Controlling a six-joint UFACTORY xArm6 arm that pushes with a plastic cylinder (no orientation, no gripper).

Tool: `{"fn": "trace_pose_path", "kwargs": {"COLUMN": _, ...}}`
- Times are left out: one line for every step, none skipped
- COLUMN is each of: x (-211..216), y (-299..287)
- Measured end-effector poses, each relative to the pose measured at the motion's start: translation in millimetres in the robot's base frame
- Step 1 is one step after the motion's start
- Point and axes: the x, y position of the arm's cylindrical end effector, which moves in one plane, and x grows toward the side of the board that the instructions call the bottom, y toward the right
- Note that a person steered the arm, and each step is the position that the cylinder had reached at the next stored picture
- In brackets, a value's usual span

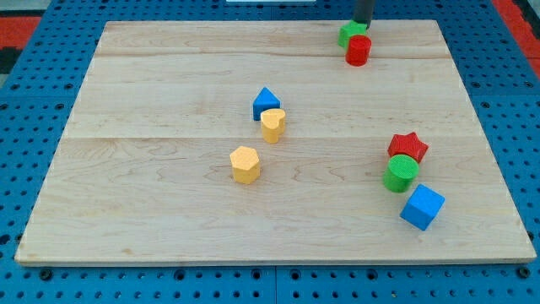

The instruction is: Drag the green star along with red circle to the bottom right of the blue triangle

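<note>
Nearest the lens lay the blue cube [422, 208], well away from the tool and toward the view's bottom right, with a green circle [401, 174] and a red star [408, 146] stacked just above it in the view.

You had the green star [348, 34] right at the tool, at the view's top edge of the tabletop [152, 76]. My tip [362, 25] sat against the star's upper right side, as far as could be told. The red circle [358, 51] touched the star on the side away from the tool. The tool was a bare rod, with nothing to part, close or clamp, so it could only push.

Both pieces looked like light, rigid blocks that would slide easily on the smooth wood. You should expect the round one to roll off line, so press from behind the star, through the pair's shared middle.

Far from the tool, toward the view's lower left, stood the blue triangle [266, 103], with a yellow block [272, 124] touching it below and a yellow hexagon [245, 164] farther on.
</note>
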Motion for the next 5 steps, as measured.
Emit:
{"fn": "trace_pose_path", "kwargs": {"x": 31.6, "y": 1.1}}
{"fn": "trace_pose_path", "kwargs": {"x": 51.4, "y": 3.2}}
{"fn": "trace_pose_path", "kwargs": {"x": 19.2, "y": 5.5}}
{"fn": "trace_pose_path", "kwargs": {"x": 19.4, "y": -20.9}}
{"fn": "trace_pose_path", "kwargs": {"x": 36.0, "y": -20.6}}
